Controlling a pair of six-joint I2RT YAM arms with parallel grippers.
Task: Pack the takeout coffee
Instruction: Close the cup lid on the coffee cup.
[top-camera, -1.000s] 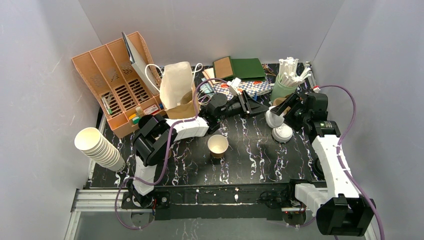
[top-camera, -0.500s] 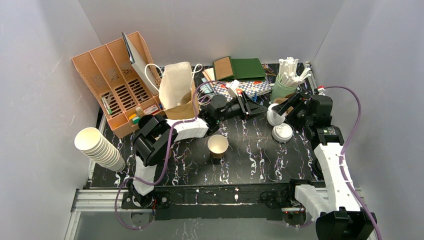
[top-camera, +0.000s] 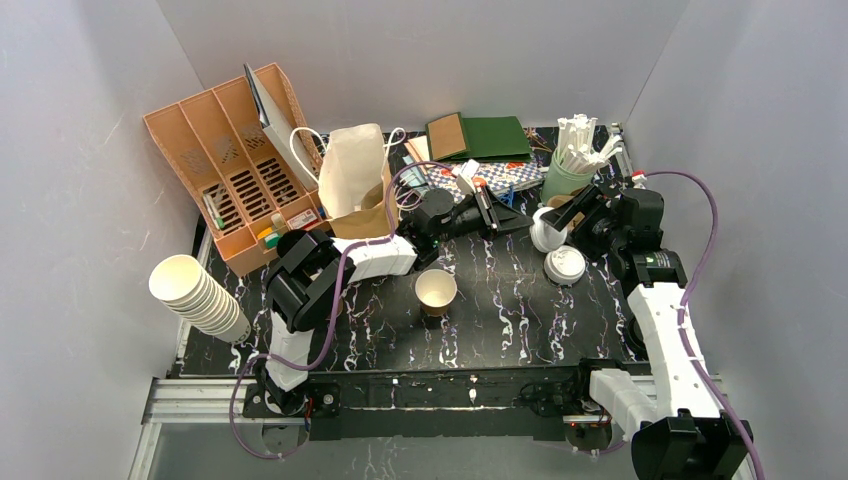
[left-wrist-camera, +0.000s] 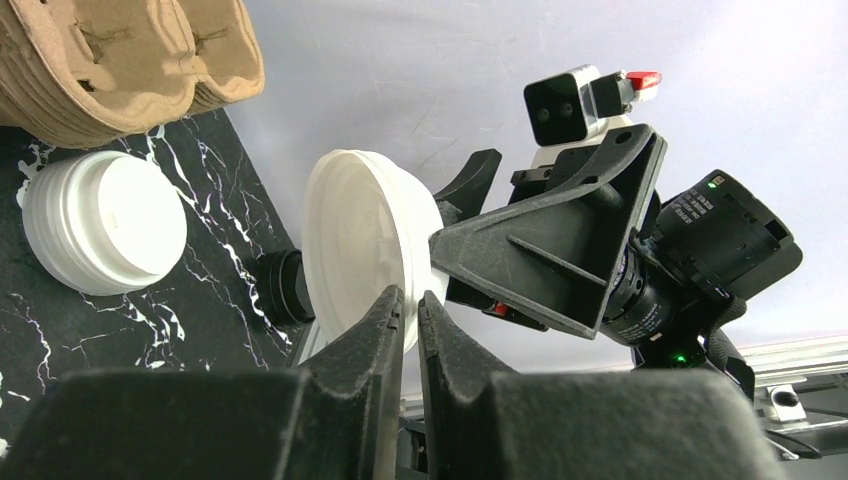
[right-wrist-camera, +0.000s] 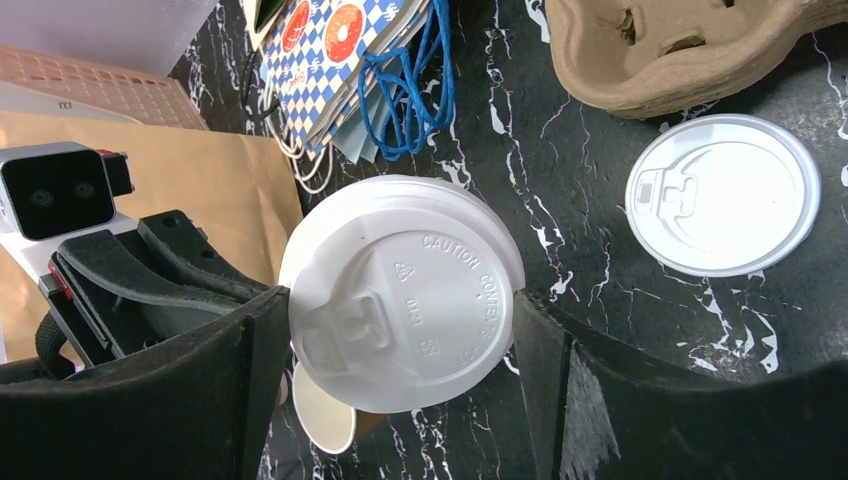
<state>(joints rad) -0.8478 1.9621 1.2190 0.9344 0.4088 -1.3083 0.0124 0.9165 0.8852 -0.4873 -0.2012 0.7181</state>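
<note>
right gripper (right-wrist-camera: 400, 312): fingers spread wide, clamped across a white lid (right-wrist-camera: 398, 288), one pad on each side of its rim. lid is lifted off the table (top-camera: 500, 310), face toward the wrist camera, raised lettering and sip tab legible.

left gripper (left-wrist-camera: 410, 298): fingers drawn nearly together, only a thin slit between them. tips sit right at the edge of that same lid, which from the left wrist view stands on edge just left of the tips. whether they nip the rim, cannot tell. the two grippers face each other, close, at the far right of the table.

cup (top-camera: 435, 291): tan outside, white inside, upright, no lid on it, mid-table beside the left forearm, well apart from the held lid.

stacked lids (left-wrist-camera: 103, 235): lying flat on the table just right of the held lid, under the right wrist.

pulp carriers (right-wrist-camera: 680, 40): nested, just beyond the stacked lids.

paper bag (top-camera: 355, 180): upright, far left of centre, beside the left arm's elbow.
</note>
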